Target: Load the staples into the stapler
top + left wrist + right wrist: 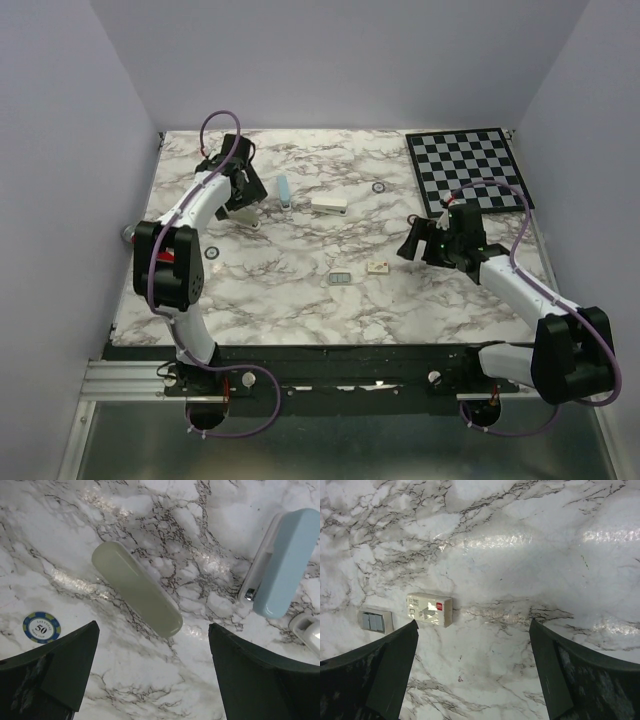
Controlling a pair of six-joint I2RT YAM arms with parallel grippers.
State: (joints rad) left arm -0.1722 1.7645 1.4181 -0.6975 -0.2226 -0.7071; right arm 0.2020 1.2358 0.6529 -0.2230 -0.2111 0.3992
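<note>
The staples (341, 279) are a tiny flat grey rectangle lying mid-table; they also show at the left edge of the right wrist view (375, 621), beside a small white box (430, 610). The light blue stapler (285, 192) lies at the back left, closed, and shows in the left wrist view (285, 562). My left gripper (245, 208) is open and empty just left of the stapler, above a pale oblong piece (137, 595). My right gripper (415, 240) is open and empty, right of the small white box (378, 267). It hovers over bare marble (473, 621).
A white stapler lies right of the light blue stapler. A checkerboard (470, 168) lies at the back right. Poker chips lie at the back (378, 187) and left (211, 251); a blue "50" chip (41, 627) sits near my left finger.
</note>
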